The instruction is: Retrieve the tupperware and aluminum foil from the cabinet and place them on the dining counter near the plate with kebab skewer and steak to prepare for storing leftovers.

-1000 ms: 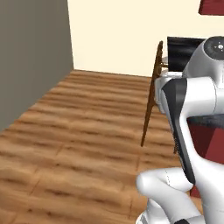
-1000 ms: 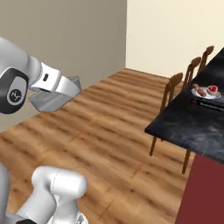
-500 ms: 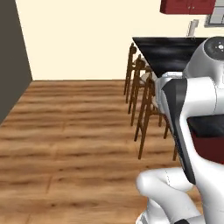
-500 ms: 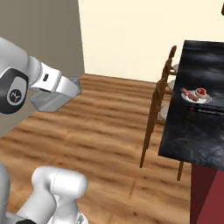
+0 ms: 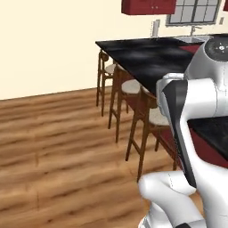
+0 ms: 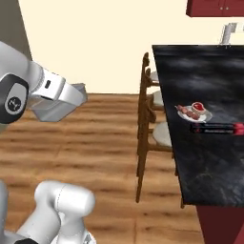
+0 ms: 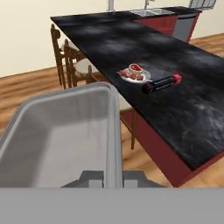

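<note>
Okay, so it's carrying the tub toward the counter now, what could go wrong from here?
1. The gripper pinches only one rim wall of the tupperware, so the tub might tilt or slip while the base drives.
2. Wooden stools line the near edge of the dining counter; the base or arm could bump them.
3. The aluminum foil lies right beside the plate, so a careless placement could knock either.

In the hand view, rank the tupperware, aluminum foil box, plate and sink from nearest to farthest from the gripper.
1. tupperware, held in the gripper, right at the bottom.
2. aluminum foil box, lying on the dining counter, beside the plate.
3. plate, just beyond the box.
4. sink, at the counter's far end.
</note>
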Robot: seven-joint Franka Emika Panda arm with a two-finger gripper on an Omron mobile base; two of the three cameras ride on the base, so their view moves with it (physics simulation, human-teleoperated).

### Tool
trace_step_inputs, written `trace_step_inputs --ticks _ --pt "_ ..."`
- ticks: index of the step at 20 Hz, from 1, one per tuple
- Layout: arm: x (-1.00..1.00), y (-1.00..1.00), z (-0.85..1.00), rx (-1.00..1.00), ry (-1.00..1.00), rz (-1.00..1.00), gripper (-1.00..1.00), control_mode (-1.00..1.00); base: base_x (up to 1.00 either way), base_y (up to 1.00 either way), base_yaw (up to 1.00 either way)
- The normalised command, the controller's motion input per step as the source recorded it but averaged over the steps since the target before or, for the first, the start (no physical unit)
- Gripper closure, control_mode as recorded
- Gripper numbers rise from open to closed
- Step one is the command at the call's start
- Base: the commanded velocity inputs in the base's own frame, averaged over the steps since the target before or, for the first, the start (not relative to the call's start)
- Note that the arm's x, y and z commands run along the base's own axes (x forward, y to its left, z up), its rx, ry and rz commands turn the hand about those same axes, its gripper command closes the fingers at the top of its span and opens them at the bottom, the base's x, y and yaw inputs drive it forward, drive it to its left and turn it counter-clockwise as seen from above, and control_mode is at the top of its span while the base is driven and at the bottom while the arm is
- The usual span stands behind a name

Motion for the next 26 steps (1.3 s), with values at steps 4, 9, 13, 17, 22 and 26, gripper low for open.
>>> trace_step_inputs --ticks 4,9,13,17,22,26 --pt "0.00 0.00 0.00 0.00 0.00 0.00 1.00 1.00 1.00 0.33 -0.51" --pt "0.00 0.00 0.00 0.00 0.00 0.00 1.00 1.00 1.00 0.40 -0.53" --pt "0.00 0.00 0.00 0.00 0.00 0.00 1.00 1.00 1.00 0.49 -0.53" --pt "0.00 0.00 0.00 0.00 0.00 0.00 1.00 1.00 1.00 0.46 -0.54" --pt "0.00 0.00 0.00 0.00 0.00 0.00 1.00 1.00 0.98 0.37 -0.54" --pt "0.00 0.00 0.00 0.00 0.00 0.00 1.00 1.00 0.94 0.19 -0.55"
